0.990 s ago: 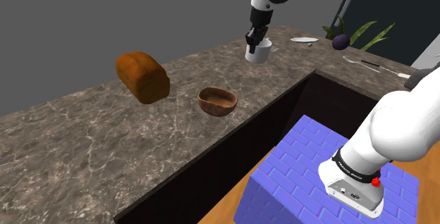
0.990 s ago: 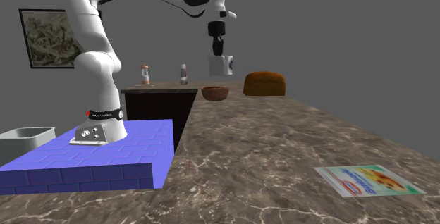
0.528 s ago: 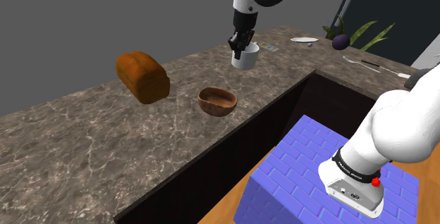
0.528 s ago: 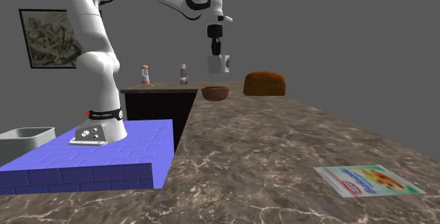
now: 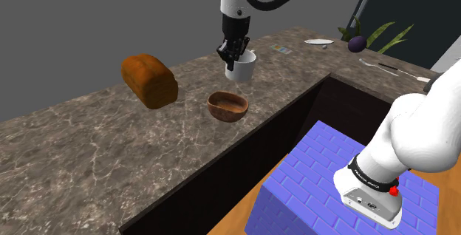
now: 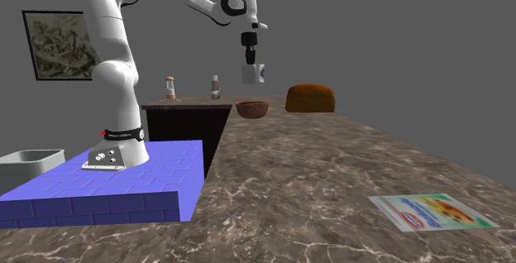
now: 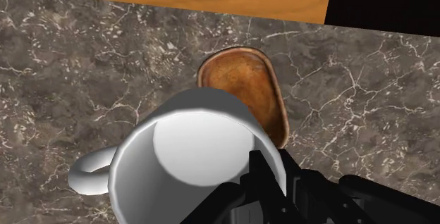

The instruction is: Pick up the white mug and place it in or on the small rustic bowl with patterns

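Observation:
A white mug hangs in the air, with my black gripper shut on its rim. In the shoulder view it is just above and behind the brown bowl on the marble counter. The second exterior view puts the mug and gripper straight above the bowl. Looking along the gripper, I see the mug's open mouth with its handle to one side. The mug partly covers the bowl beneath it.
A loaf of bread lies on the counter to the shoulder view's left of the bowl. A plate, spoon, purple fruit and plant sit at the back right. The blue stand fills a recess; a flyer lies near.
My gripper has carried the mug toward the shoulder view's left and a little lower, from near the counter's far end to just above the bowl.

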